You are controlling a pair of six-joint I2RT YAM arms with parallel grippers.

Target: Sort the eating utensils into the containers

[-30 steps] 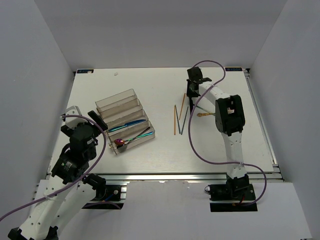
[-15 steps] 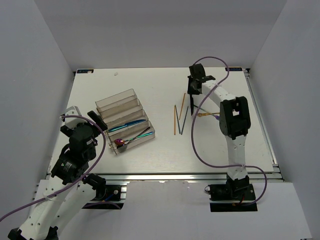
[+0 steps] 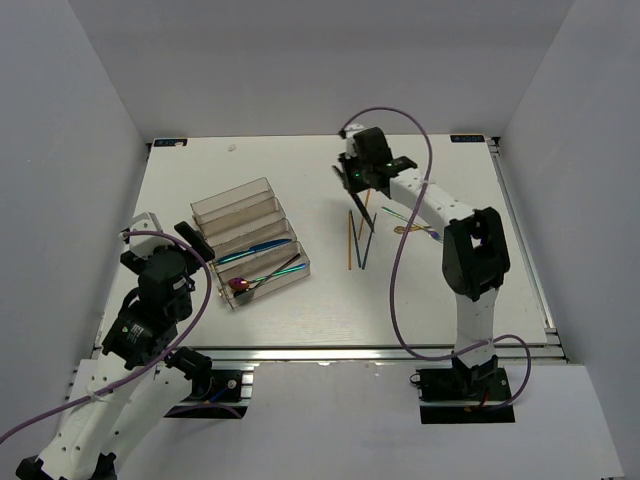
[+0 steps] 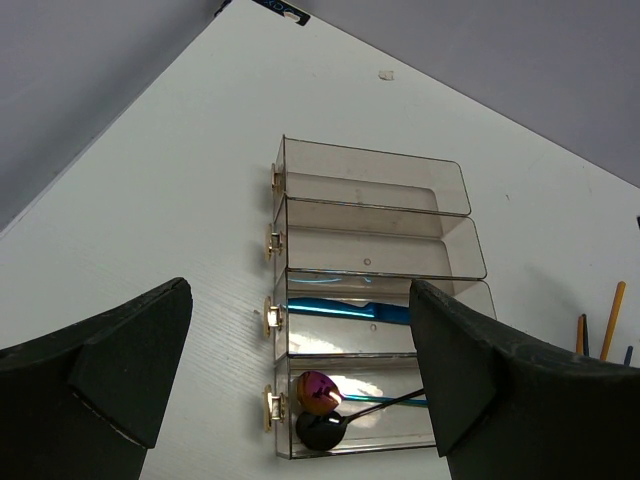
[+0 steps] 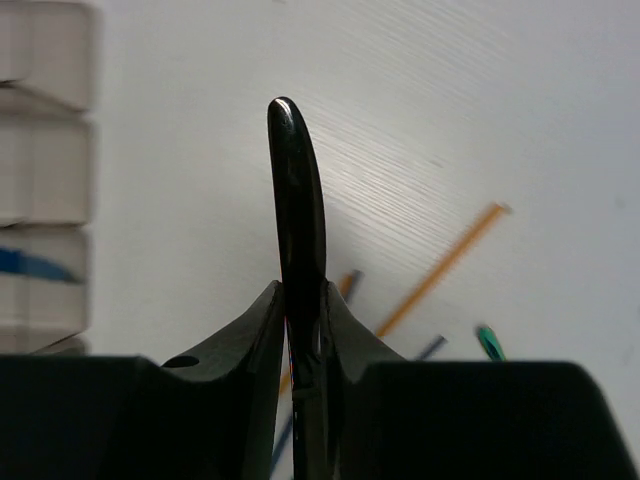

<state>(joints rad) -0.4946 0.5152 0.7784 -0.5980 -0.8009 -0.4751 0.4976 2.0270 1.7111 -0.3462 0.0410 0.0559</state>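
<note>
My right gripper [image 3: 362, 178] hangs over the back middle of the table, shut on a black utensil [image 5: 296, 210] whose slim rounded end sticks out beyond the fingers. The containers [image 3: 250, 242] are a clear tray of stepped compartments at centre left. One compartment holds a blue utensil [image 4: 340, 308]. The nearest one holds a purple spoon [image 4: 318, 390] and a black spoon [image 4: 322, 430]. My left gripper [image 4: 300, 370] is open and empty, near the tray's left end. Loose orange chopsticks [image 3: 350, 240] and a dark chopstick [image 3: 367, 245] lie under the right gripper.
A gold utensil and an iridescent one lie right of the chopsticks. An orange chopstick [image 5: 440, 268] and a teal tip [image 5: 488, 342] show under the right wrist. The two back compartments [image 4: 370, 195] hold nothing. White walls enclose the table.
The right arm has swung left from the back right towards the table's middle, carrying the black utensil. The left arm and the tray have not moved.
</note>
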